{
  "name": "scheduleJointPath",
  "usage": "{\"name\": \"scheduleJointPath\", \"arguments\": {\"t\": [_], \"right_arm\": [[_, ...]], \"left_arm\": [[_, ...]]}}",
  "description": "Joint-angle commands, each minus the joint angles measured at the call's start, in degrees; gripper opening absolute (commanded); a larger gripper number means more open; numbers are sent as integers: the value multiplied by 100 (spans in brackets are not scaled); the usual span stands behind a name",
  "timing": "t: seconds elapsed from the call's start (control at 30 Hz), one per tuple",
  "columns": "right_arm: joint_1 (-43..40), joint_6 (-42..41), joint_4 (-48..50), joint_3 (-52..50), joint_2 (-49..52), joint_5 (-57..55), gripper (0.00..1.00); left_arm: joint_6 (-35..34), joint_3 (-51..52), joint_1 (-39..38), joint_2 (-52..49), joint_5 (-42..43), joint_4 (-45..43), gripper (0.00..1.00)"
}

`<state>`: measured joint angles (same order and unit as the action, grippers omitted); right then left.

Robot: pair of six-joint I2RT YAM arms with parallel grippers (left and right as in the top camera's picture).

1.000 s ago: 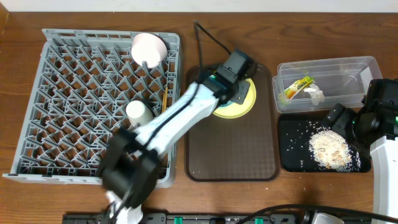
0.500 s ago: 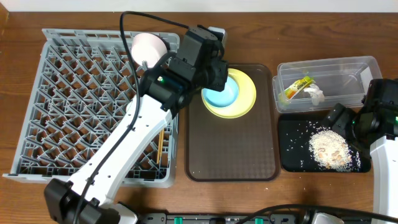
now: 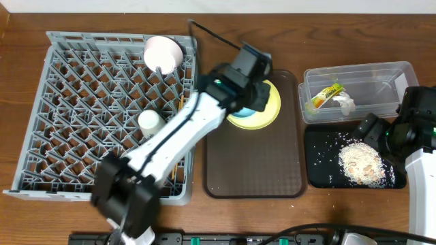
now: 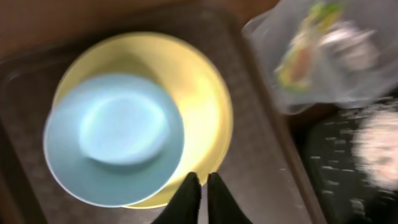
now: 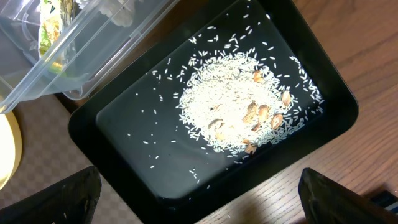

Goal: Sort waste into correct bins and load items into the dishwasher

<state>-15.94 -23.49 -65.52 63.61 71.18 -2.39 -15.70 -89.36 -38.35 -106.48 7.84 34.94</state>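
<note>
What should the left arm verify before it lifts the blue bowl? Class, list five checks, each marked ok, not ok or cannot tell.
1. Bowl rests on plate, nothing in it: ok.
2. Left pincer open for a grasp: not ok, shut.
3. Its height above the bowl: cannot tell, wrist view blurred.
4. Rack has free cells: ok.
5. Right pincer out of the way: ok, open over the black tray.

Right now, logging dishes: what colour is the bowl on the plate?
Light blue; the bowl shows best in the left wrist view.
</note>
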Motion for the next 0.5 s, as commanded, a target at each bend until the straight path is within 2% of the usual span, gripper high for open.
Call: {"name": "scheduleJointPath", "arguments": {"t": [0.0,0.47], "right_arm": [[-81,-24,-4,76,-44,-37,99],[-81,-24,-4,76,-44,-37,99]], "left_arm": [[-302,42,-160,-315,-778,26,8],[-1687,42,-1167,-509,-3630,275,8]]}}
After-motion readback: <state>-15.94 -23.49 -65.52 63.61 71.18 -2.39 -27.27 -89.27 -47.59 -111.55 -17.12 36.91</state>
